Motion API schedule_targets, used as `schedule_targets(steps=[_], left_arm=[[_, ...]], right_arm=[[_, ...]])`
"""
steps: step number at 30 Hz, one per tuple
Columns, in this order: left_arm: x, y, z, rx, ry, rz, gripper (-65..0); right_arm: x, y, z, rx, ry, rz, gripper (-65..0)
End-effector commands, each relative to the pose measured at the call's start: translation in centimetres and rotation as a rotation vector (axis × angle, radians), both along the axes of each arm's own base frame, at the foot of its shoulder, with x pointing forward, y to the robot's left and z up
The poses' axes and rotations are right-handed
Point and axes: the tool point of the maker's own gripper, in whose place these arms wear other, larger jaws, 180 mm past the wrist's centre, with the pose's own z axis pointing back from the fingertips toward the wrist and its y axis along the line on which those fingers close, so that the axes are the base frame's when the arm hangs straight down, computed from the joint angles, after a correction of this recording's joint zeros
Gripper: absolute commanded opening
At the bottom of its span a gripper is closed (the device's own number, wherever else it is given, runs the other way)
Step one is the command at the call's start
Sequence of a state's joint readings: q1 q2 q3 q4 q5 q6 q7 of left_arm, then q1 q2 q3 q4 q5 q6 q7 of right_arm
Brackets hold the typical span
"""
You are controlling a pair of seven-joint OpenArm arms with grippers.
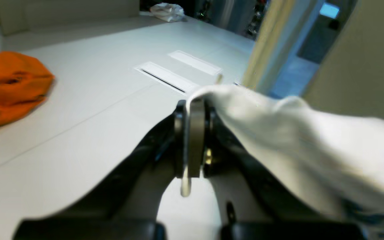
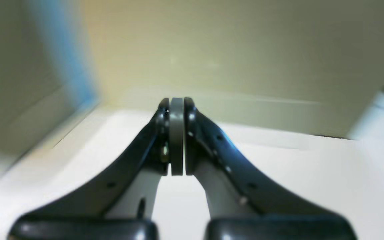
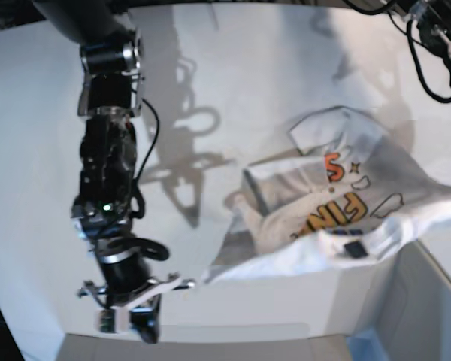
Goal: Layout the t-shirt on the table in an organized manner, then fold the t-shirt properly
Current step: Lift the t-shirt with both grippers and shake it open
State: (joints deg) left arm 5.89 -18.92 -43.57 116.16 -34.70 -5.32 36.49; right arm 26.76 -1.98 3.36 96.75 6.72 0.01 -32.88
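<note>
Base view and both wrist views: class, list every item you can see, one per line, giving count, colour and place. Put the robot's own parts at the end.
t-shirt: one, white with orange and yellow print, rumpled on the table at the base view's right, one edge lifted off right
black tag: one, on the t-shirt's near edge
table: one, white, under everything
orange cloth: one, on the table, at the left wrist view's left
white bundle: one, at the table's far edge in the left wrist view, too blurred to identify
grey box: one, blue corner, base view's lower right
left gripper: one, black, shut on the t-shirt
right gripper: one, black, shut, holding nothing, above the table
</note>
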Motion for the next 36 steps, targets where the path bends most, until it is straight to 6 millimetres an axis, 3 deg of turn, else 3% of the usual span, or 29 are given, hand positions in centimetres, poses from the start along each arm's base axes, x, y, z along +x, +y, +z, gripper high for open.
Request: schedule_targets(steps=[1, 3, 7, 11, 14, 21, 26, 30, 36], left_arm=[[0.5, -1.2, 1.7, 0.039, -0.046, -0.079, -65.0], [0.6, -3.6, 0.4, 0.018, -0.027, -0.217, -65.0], [1.0, -9.0, -1.8, -0.067, -0.012, -0.463, -65.0], [0.8, -12.0, -4.8, -0.137, 0.050, -0.533, -65.0], [0.8, -13.4, -6.0, -0.172, 0.068, -0.560, -65.0], [-1.2, -14.5, -9.0, -0.233, 0.151, -0.564, -65.0], [-2.6, -14.6, -10.4, -0.252, 0.203, -0.556, -65.0], [-2.7, -14.5, -10.6, -0.254, 0.209, -0.555, -65.0], [-2.7, -14.5, -10.6, -0.253, 0.211, -0.555, -65.0]], right_arm=[[0.1, -0.9, 2.1, 0.021, -0.058, 0.004, -65.0], [0.3, -2.5, 1.1, 0.045, -0.028, -0.006, -65.0], [0.4, -4.8, -3.2, 0.018, 0.091, -0.031, -65.0], [-0.6, -5.1, -6.8, 0.008, 0.169, -0.038, -65.0], [-1.7, -4.0, -9.4, 0.003, 0.226, -0.010, -65.0], [-6.0, 5.9, -14.6, -0.070, 0.336, 0.286, -63.5], [-8.8, 12.5, -17.7, -0.075, 0.422, 0.448, -43.9], [-11.0, 16.8, -18.5, 0.156, 0.528, 0.558, -39.4], [-13.7, 20.7, -18.6, 0.492, 0.668, 0.665, -39.4]])
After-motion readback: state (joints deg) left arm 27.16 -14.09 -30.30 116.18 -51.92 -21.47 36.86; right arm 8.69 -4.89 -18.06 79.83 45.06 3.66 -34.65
